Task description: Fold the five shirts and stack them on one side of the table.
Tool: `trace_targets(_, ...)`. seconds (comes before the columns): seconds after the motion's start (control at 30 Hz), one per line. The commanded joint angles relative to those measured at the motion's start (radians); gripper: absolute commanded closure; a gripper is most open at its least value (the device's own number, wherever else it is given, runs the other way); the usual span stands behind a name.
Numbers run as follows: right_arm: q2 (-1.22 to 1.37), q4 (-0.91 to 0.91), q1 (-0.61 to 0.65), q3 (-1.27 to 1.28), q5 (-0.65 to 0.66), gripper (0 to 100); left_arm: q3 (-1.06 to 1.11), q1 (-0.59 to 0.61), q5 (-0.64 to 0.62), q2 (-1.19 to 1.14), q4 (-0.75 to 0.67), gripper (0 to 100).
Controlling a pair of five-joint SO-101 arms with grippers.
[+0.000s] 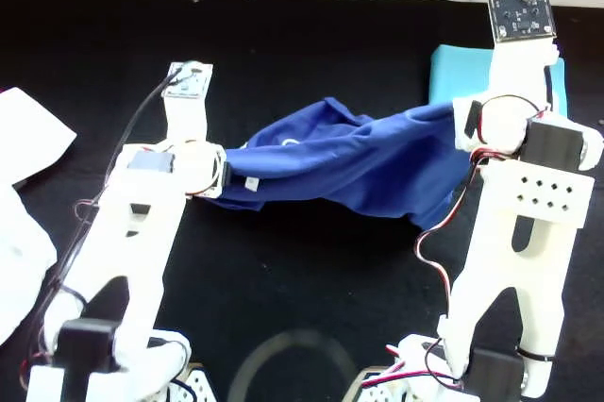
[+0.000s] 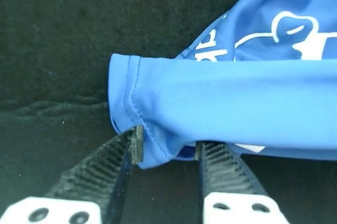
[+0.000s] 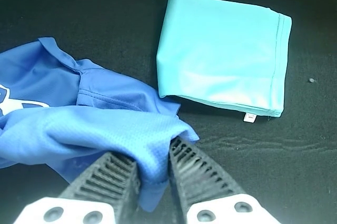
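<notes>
Left gripper (image 2: 168,149) is open around the blue shirt (image 1: 340,166) at its left end, right gripper (image 3: 154,156) pinches the right end. It extends left-to-right between both arms, the folded turquoise shirt (image 3: 224,50) lying just beyond, far right.

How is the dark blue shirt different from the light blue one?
The dark blue shirt is unfolded, extending between the left gripper and right gripper; the light blue shirt lies folded square on the table, untouched. The dark blue shirt shows a white print; the light blue shirt shows none. Both are blue cloth.
</notes>
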State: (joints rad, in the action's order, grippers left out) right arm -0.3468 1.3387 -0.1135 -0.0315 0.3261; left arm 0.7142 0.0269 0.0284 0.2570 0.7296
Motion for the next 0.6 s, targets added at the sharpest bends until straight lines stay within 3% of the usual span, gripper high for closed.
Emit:
trace_targets(0.0,-0.015,-0.01,-0.013,0.004,0.008,99.3,-0.031,0.019,-0.009,-0.061,-0.038,83)
trace_targets(0.17,-0.015,-0.01,-0.013,0.004,0.008,99.3,-0.113,0.077,-0.129,-0.205,-0.035,83)
trace_targets(0.4,-0.015,-0.008,-0.013,0.004,0.008,99.3,-0.219,0.082,-0.143,-0.309,-0.023,83)
trace_targets(0.57,-0.015,-0.01,-0.012,0.035,0.008,99.3,-0.343,0.081,-0.144,-0.309,0.157,83)
